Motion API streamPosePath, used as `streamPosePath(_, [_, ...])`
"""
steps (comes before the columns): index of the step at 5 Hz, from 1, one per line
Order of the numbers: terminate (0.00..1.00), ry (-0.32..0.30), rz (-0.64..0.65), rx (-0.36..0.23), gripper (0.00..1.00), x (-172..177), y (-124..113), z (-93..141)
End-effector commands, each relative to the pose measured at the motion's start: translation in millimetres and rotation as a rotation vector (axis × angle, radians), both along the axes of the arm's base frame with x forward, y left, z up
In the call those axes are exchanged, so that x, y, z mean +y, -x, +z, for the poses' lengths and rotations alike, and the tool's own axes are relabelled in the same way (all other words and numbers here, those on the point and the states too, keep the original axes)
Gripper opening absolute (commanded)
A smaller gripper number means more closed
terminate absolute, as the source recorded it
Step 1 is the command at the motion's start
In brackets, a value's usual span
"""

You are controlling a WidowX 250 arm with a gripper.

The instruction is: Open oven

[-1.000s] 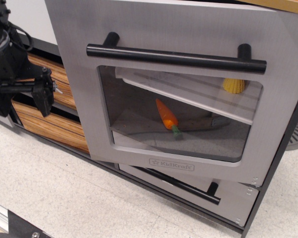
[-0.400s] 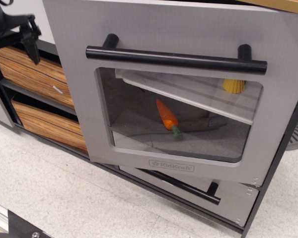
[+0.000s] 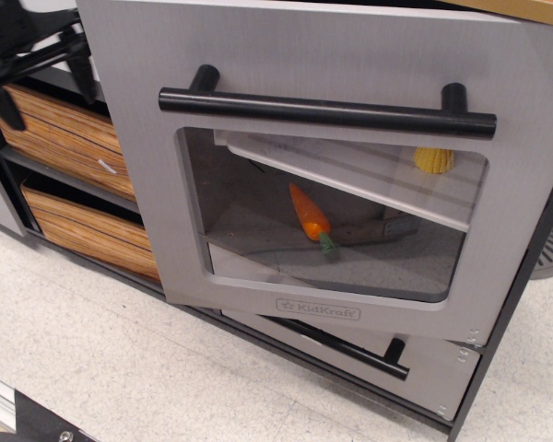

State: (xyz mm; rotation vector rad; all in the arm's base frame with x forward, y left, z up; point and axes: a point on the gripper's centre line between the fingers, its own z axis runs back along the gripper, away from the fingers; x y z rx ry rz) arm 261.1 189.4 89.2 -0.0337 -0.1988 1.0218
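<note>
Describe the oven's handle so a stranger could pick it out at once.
Find the big grey oven door with the clear window. The handle is the long black bar across it, just above the window. The similar bar lower down sits on the smaller windowless drawer.

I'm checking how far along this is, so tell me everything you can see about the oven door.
The oven door is a large brushed-grey panel with a clear window and a KidKraft label below it. A long black bar handle on two posts runs across the top. The door stands tilted, slightly ajar. Through the window show a white rack, a toy carrot and a yellow item. Nothing touches it; the hand is off at upper left.
</note>
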Motion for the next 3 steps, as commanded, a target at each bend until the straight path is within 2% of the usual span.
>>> streamPosePath(1, [0.0, -0.03, -0.195, 0.015, 1.0, -16.0, 18.9, 17.4])
streamPosePath(3, [0.0, -0.036, -0.419, 0.069, 1.0, -33.6, 65.1, 15.2])
